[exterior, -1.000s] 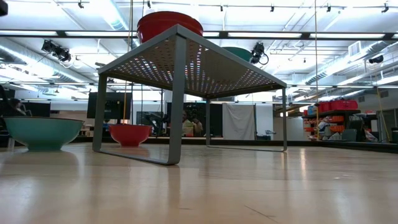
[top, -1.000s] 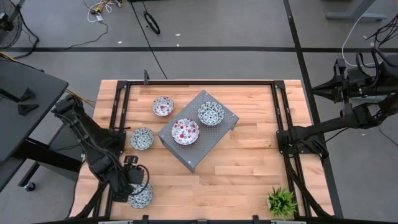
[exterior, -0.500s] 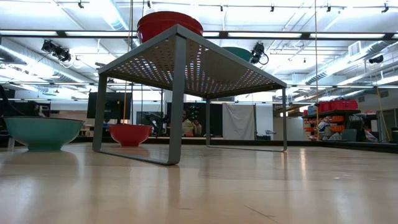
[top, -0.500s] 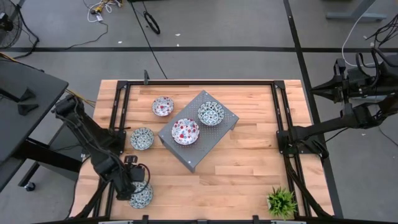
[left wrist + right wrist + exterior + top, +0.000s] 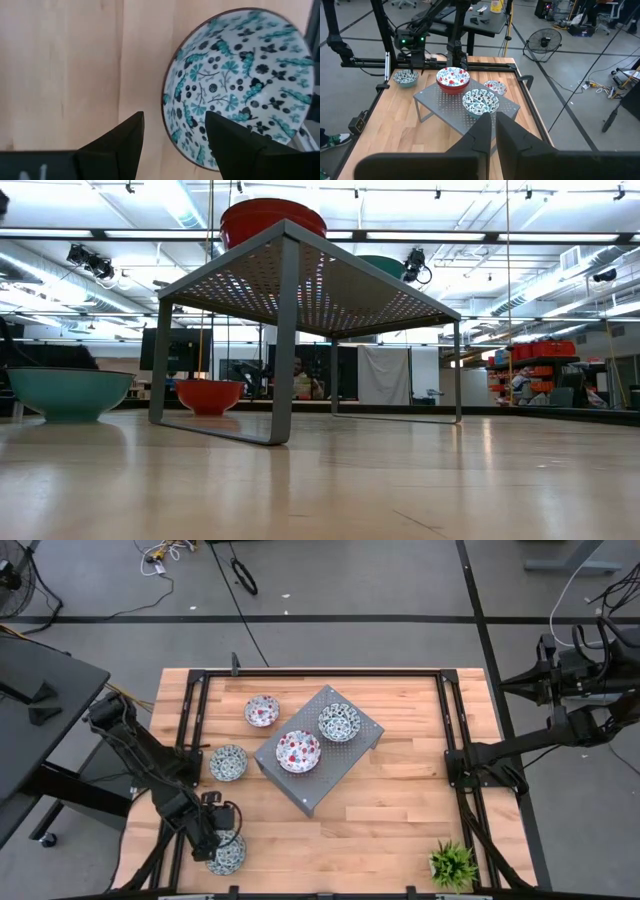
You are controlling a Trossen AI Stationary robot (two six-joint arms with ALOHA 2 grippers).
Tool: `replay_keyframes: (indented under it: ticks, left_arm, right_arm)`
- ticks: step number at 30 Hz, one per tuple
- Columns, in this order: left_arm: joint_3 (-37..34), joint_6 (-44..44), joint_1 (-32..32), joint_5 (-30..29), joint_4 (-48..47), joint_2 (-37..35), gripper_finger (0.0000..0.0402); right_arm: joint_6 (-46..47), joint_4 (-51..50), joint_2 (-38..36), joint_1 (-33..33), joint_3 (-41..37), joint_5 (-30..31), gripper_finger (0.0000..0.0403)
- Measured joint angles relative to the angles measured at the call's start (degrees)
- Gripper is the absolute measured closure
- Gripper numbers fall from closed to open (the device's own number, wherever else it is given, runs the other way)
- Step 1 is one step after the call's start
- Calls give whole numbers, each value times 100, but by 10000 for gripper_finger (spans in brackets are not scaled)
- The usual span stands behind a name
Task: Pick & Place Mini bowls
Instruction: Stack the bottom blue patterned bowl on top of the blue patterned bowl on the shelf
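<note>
Five mini bowls are showing on the wooden bench point(image 5: 400, 800). A teal-patterned bowl point(image 5: 227, 855) is sitting at the near left corner of the bench, directly under the left gripper point(image 5: 218, 836). The left wrist view is showing this gripper's two dark fingers point(image 5: 117, 142) spread apart, straddling the bowl's rim with one finger outside over bare wood and the other over the patterned inside; whether they are touching the rim cannot be told. The gripper is released and is not grasping the bowl.

A second teal bowl point(image 5: 228, 762) is resting on the bench at the left, just beside the grey perforated stand point(image 5: 345, 755). A red-patterned bowl point(image 5: 262, 710) is sitting on the bench at the far side, just left of the stand's far corner. On top of the stand, a larger red-patterned bowl point(image 5: 298, 751) is sitting toward the near left and a teal-patterned bowl point(image 5: 338, 722) toward the far right, close together; whether they touch cannot be told.

The right gripper point(image 5: 493, 131) is waiting well off the right edge of the bench, raised, with its fingers clenched together and grasping nothing.

A small green potted plant point(image 5: 452, 865) is standing at the near right corner of the bench.
</note>
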Motion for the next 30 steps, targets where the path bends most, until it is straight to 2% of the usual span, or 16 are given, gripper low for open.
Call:
replay_keyframes:
  ticks: [18, 30]
  left_arm:
    - [-256, -52, 310, 143, 240, 0, 188]
    - [-256, -52, 308, 202, 247, 2, 243]
  right_arm:
    - [-1, -1, 0, 0, 0, 0, 376]
    - [0, 1, 0, 0, 0, 0, 376]
